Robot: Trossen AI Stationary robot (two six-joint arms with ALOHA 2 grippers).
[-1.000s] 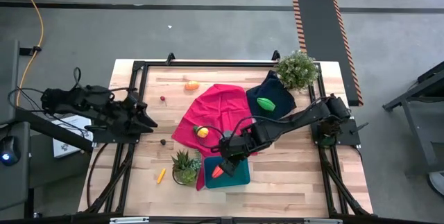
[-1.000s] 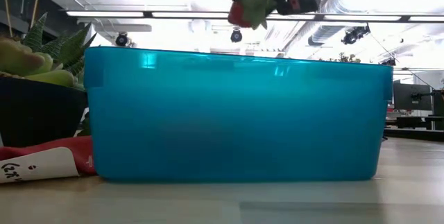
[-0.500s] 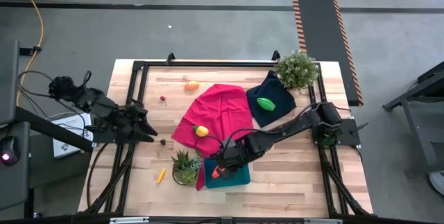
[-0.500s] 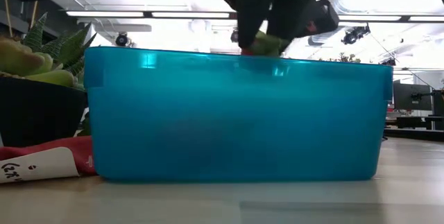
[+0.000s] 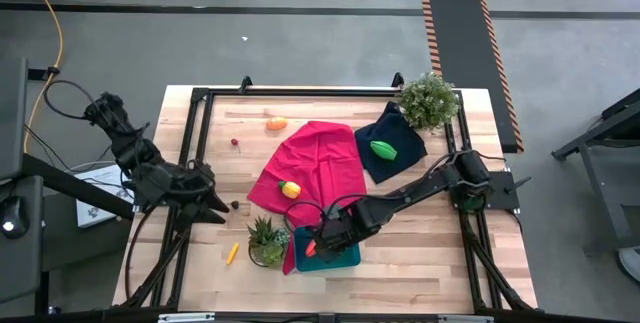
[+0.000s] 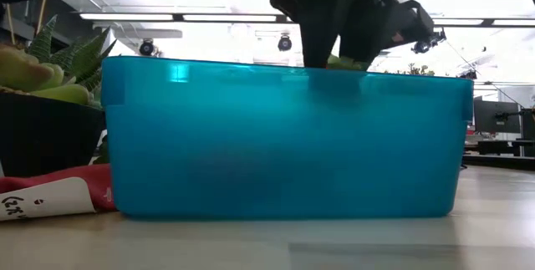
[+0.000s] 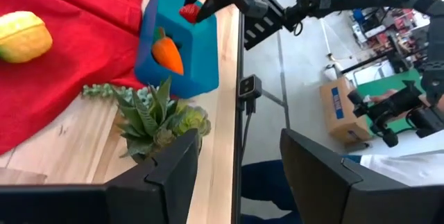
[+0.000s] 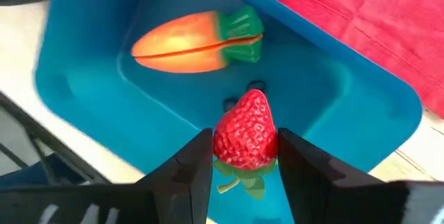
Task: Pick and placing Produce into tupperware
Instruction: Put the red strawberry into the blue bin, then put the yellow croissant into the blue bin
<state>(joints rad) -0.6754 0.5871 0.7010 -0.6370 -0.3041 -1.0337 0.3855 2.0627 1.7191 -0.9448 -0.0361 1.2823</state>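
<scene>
One strawberry (image 8: 244,135) sits clamped in your right gripper (image 8: 243,156) down inside the tupperware (image 5: 340,254) at the bench's front edge, beside the carrot (image 8: 191,41) lying there, while your left gripper (image 7: 239,163) hangs parted, empty, near the bench's left edge.

Bright even light, ceiling-lamp glare in low view, blurred foreground

Wood table (image 5: 400,253); on it: red cloth (image 5: 312,163), navy cloth (image 5: 398,135), teal tupperware (image 5: 340,255), 2 potted plants (image 5: 428,100), yellow stick (image 5: 232,253), orange piece (image 5: 276,123).
</scene>
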